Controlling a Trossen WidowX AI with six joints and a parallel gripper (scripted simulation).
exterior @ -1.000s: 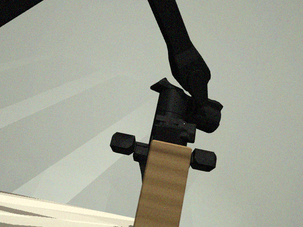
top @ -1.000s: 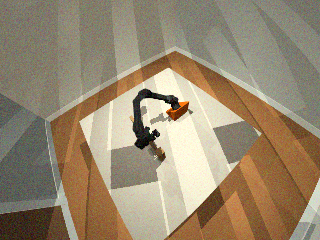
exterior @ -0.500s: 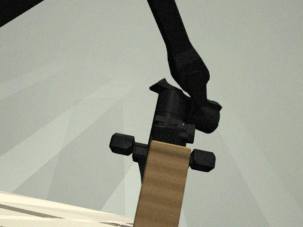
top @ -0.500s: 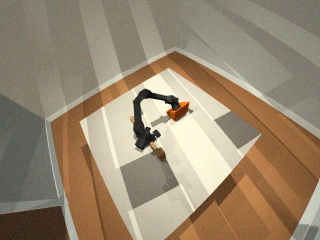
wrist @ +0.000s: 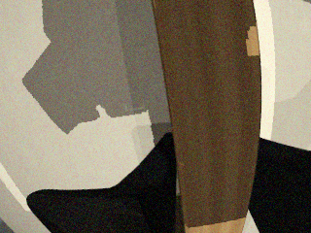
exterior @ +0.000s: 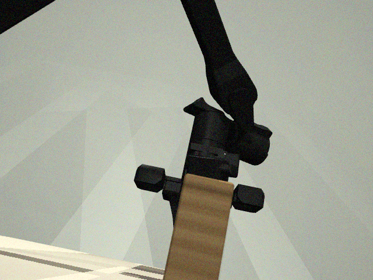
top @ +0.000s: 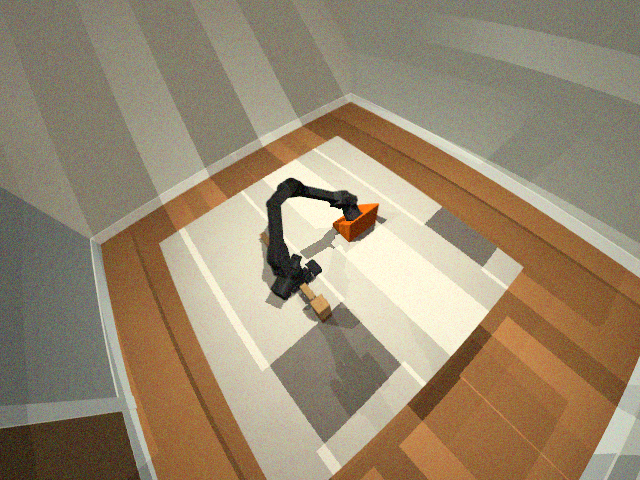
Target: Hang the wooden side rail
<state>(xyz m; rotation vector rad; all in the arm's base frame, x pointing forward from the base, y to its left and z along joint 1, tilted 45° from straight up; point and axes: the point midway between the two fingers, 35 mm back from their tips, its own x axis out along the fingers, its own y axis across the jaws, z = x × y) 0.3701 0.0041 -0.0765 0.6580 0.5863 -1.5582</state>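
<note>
The wooden side rail [top: 307, 291] [wrist: 214, 87] runs under the arm towards the post; its other end shows left of the arm in the top view. My gripper [top: 298, 278] [wrist: 193, 135] is shut on the rail, with one dark finger on each side of it in the wrist view. The headboard post [top: 320, 305] is a light wooden block just beyond the rail's near end. In the exterior view it stands in front of the gripper and hides the rail. The hooks, pins and slot are not visible, and I cannot tell whether the hooks touch the pins or the far end touches the table.
The orange base piece [top: 364, 223] of the arm stands behind and right of the gripper in the top view. The arm [top: 276, 222] arches over from it. The pale table top [top: 217, 289] carries strong shadows and light stripes.
</note>
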